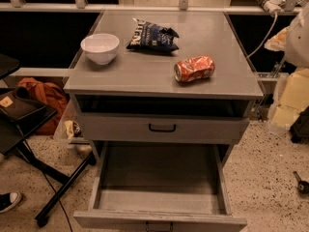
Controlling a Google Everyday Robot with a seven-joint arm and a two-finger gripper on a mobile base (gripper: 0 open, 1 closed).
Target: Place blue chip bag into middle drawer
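The blue chip bag (152,35) lies flat on the grey cabinet top (145,71), towards the back, right of centre from the bowl. The middle drawer (159,175) is pulled wide open below, its grey floor bare, its small dark handle at the bottom edge. My gripper is in view, open; it and a white rounded part (299,33) that looks like my arm show at the right edge, apart from the bag.
A white bowl (100,47) stands at the top's left. A crushed red-orange can (194,68) lies at the front right. The upper drawer (162,127) is shut. A black stand (29,129) and an orange bag (46,95) are on the left.
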